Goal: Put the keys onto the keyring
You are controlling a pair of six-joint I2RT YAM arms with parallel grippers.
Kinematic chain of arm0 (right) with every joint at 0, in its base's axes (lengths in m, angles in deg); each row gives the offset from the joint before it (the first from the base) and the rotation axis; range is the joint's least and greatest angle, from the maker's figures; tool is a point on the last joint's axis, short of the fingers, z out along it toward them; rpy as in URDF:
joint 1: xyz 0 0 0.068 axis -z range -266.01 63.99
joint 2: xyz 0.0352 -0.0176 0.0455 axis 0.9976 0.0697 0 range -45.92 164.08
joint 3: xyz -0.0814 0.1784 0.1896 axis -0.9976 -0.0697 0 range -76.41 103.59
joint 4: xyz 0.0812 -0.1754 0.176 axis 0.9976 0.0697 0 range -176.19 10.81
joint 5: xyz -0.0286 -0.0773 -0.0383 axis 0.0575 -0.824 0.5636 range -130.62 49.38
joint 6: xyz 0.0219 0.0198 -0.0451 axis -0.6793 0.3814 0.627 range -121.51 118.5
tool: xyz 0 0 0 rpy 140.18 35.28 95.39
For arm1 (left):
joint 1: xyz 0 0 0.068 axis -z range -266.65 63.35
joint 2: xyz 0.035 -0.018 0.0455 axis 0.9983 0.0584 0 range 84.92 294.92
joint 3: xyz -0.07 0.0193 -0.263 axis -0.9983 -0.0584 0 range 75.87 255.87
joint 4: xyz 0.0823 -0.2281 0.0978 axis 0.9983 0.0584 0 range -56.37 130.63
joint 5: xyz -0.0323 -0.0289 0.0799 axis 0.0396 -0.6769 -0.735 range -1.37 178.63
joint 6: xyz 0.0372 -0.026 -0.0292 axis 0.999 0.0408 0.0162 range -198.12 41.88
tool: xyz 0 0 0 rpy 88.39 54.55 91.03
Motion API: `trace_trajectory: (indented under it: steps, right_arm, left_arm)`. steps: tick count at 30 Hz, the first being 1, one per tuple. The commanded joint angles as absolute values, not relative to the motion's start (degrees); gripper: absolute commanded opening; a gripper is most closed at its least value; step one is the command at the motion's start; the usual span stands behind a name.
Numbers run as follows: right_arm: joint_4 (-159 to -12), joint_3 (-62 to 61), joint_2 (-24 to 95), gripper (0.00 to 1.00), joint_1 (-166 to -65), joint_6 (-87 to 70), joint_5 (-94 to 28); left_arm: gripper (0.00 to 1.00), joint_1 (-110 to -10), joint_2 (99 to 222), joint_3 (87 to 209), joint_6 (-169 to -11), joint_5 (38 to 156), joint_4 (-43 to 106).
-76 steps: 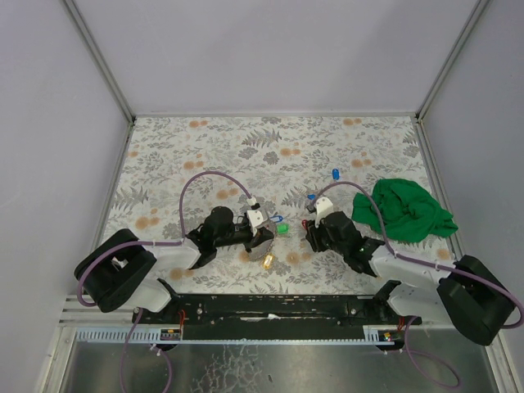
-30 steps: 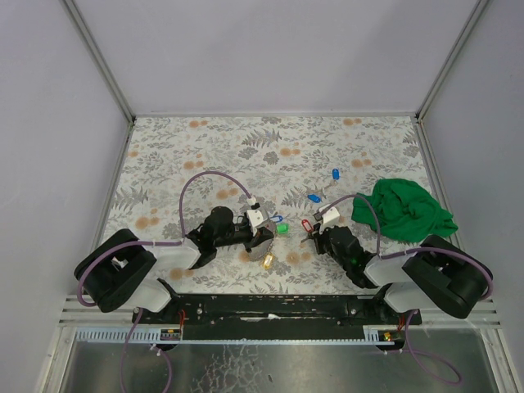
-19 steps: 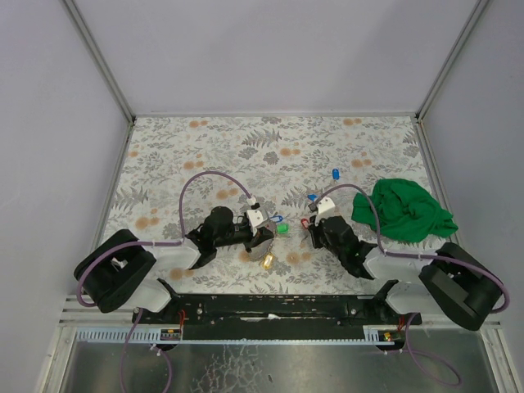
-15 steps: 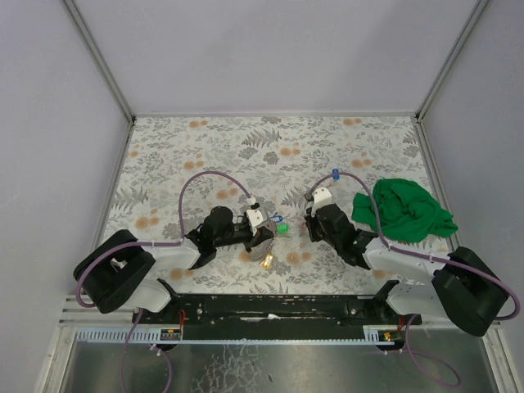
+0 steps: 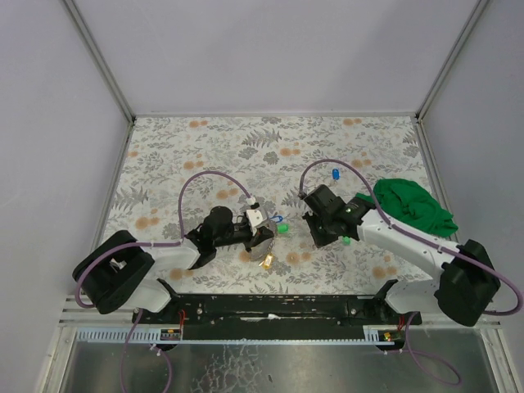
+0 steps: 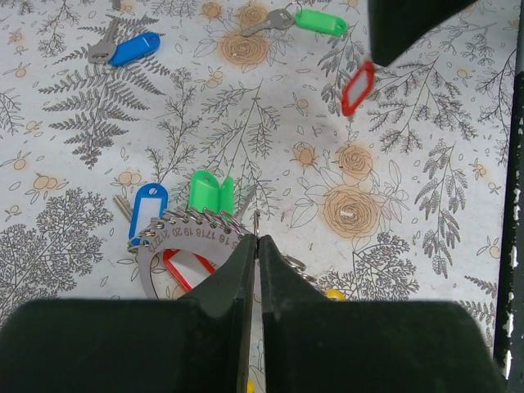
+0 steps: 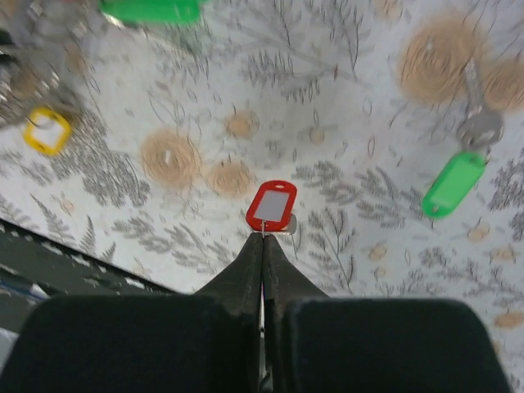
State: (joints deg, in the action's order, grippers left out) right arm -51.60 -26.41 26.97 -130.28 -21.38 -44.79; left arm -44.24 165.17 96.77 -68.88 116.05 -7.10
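Left gripper (image 6: 256, 239) clamped shut on keyring (image 6: 188, 237), near-centre of table; blue, green and red tags bunched on the ring. Right gripper (image 7: 263, 237) closed, pinching red-tagged key (image 7: 272, 206), just right of the ring, not touching. Green-tagged key (image 7: 453, 184) lies loose right of that. Blue-tagged key (image 6: 131, 47) farther off. Green cloth (image 5: 413, 209) at right edge.

Bright, even light; soft right-wrist blur.
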Motion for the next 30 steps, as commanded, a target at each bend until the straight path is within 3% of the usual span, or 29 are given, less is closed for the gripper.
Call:
trace_trajectory:
  steps: [1,17,24,30]
  right_arm:
    - [-37.65,-20.59,31.43,0.0,-130.81,-20.68,-39.83]
    - [-38.36,0.17,63.06,0.01,-129.96,-8.57,-41.58]
    - [-38.55,3.52,67.41,0.12,-129.86,-8.5,-42.11]
    - [-43.19,-0.78,59.32,0.26,-129.93,-9.78,-41.03]
  left_arm:
    - [0.0,-43.76,163.7,97.56,-69.14,115.64,-10.71]
    - [0.0,-43.69,162.82,97.11,-69.08,115.12,-10.31]
    - [0.0,-43.71,162.6,97.04,-69.1,114.87,-10.31]
    - [0.0,-43.75,162.61,97.01,-69.15,114.09,-10.4]
